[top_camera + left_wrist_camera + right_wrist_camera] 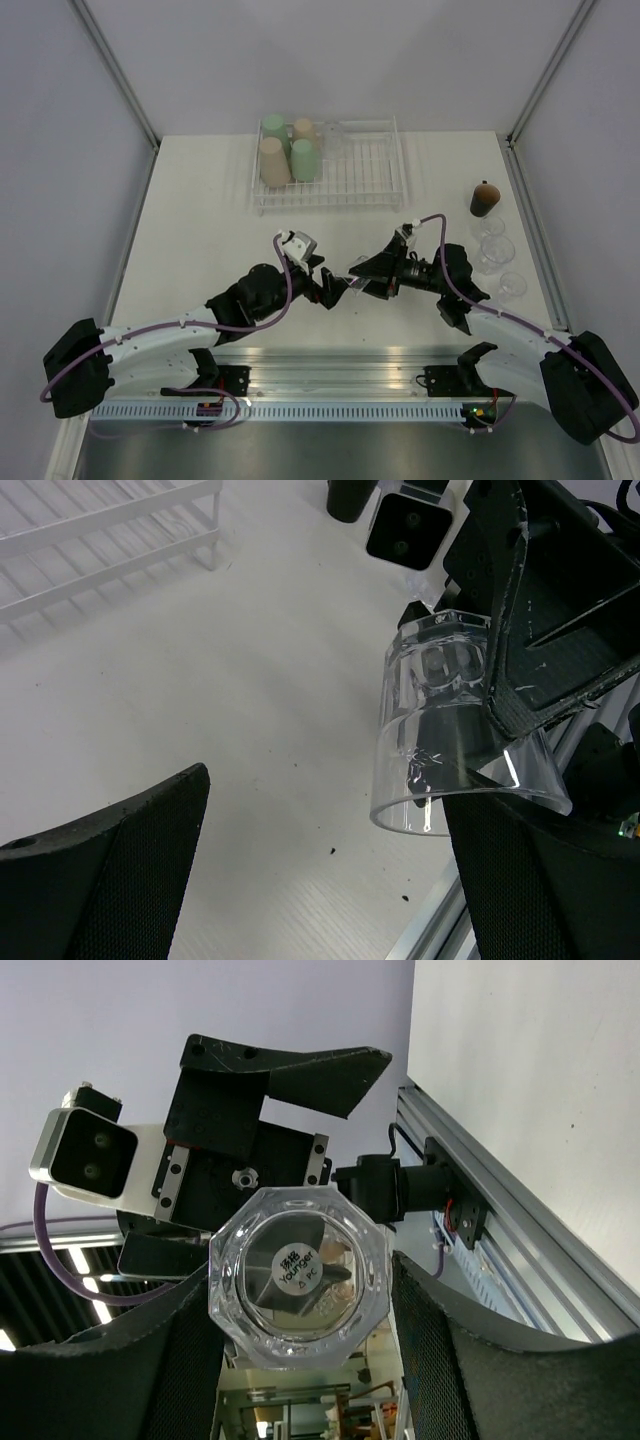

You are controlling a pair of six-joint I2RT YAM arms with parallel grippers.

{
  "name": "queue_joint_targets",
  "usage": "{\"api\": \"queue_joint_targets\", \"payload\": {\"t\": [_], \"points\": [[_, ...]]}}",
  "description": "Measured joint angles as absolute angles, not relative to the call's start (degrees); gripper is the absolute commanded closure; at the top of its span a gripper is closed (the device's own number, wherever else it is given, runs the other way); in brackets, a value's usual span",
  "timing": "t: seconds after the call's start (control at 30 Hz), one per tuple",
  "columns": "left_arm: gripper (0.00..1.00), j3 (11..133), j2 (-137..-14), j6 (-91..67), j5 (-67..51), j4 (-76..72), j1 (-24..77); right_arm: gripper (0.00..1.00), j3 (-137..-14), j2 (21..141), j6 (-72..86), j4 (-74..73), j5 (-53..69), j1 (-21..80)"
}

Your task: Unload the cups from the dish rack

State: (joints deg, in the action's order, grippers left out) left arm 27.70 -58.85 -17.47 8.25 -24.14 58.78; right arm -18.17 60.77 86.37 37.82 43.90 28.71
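My right gripper (365,278) (300,1278) is shut on a small clear cup (350,284) (297,1275) and holds it on its side above the table, base toward the right wrist camera. My left gripper (335,290) (335,785) faces it, wide open, with one finger (545,880) at the cup's (440,730) mouth. The white wire dish rack (365,180) (100,535) at the back holds two green tumblers (305,160) and two beige tumblers (273,163), upside down. The dark brown cup (485,198) stands on the table at the right.
Three clear cups (494,250) stand in a row on the table at the right, in front of the brown cup. Another clear cup (335,135) seems to sit in the rack's back. An aluminium rail (340,375) runs along the near edge.
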Motion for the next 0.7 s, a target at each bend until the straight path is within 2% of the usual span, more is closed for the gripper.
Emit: {"api": "queue_joint_targets", "payload": {"t": [0.1,0.17,0.27,0.3,0.37,0.4,0.53,0.63,0.67,0.7], "points": [[0.00,27.7,-59.0,-16.8,9.0,-24.0,59.3,0.99,-17.3,60.9,87.9,40.1,41.3,30.7],[0.04,27.7,-59.2,-16.5,9.0,-24.1,59.7,0.99,-17.0,61.6,89.2,42.4,39.8,32.1],[0.20,27.7,-59.5,-16.0,9.3,-24.3,60.4,0.99,-16.7,63.6,91.0,45.6,38.0,34.0],[0.30,27.7,-59.6,-15.8,9.3,-24.4,60.5,0.99,-16.6,64.6,91.7,46.7,37.3,34.4],[0.41,27.7,-59.7,-15.5,9.0,-24.3,60.7,0.99,-16.3,66.2,92.6,48.6,36.1,35.1],[0.51,27.7,-59.7,-15.4,8.9,-24.3,60.9,0.99,-16.2,66.7,93.0,49.4,35.9,35.3],[0.76,27.7,-59.6,-15.4,8.6,-24.3,61.2,0.99,-16.1,67.2,92.4,49.8,35.0,35.9],[0.95,27.7,-59.2,-15.2,9.0,-23.6,61.1,0.84,-17.1,65.4,90.3,45.5,33.7,35.8],[0.98,27.7,-58.9,-15.1,9.3,-23.4,61.1,0.71,-18.0,64.4,89.1,42.8,33.3,35.8],[0.98,27.7,-58.5,-15.1,9.6,-23.5,61.0,0.65,-19.0,63.5,87.9,40.2,32.9,35.9]]}}
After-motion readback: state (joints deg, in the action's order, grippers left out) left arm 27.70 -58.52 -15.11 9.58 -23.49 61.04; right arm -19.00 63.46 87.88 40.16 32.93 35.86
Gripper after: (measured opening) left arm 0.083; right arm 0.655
